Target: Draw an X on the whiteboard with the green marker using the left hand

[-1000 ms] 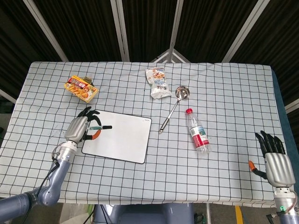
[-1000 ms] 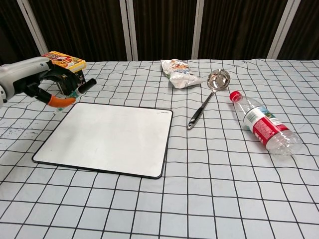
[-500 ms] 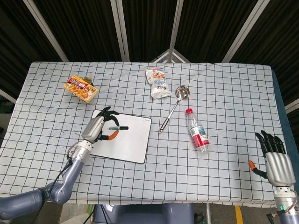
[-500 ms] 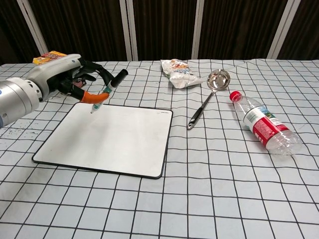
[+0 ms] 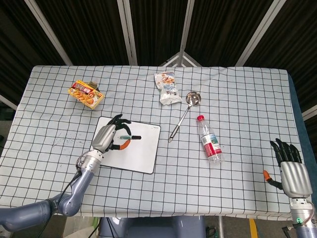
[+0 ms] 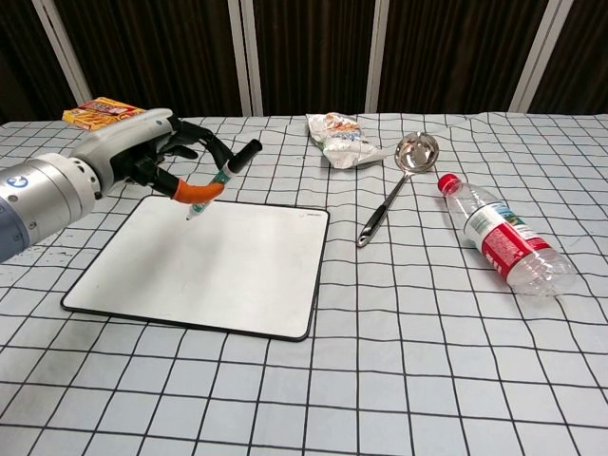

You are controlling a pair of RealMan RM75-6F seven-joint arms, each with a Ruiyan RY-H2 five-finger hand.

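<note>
The whiteboard (image 5: 140, 151) (image 6: 228, 275) lies flat on the checked cloth, left of centre, its surface blank. My left hand (image 5: 111, 137) (image 6: 152, 157) hovers over the board's far left part and holds the green marker (image 5: 130, 137) (image 6: 220, 180) between thumb and fingers. The marker slants, black cap up to the right, tip pointing down just above the board in the chest view. My right hand (image 5: 291, 168) hovers over the table's near right edge, fingers straight and apart, holding nothing. It shows only in the head view.
A plastic bottle (image 5: 209, 139) (image 6: 499, 236) with a red cap lies right of the board. A metal ladle (image 5: 184, 112) (image 6: 396, 183) and a snack bag (image 5: 167, 88) (image 6: 341, 140) lie behind it. A yellow box (image 5: 86, 94) (image 6: 104, 111) sits at the far left.
My left hand has carried the marker rightward from the board's left edge to over its upper left area, and the marker has tilted tip-down. The right hand stayed still.
</note>
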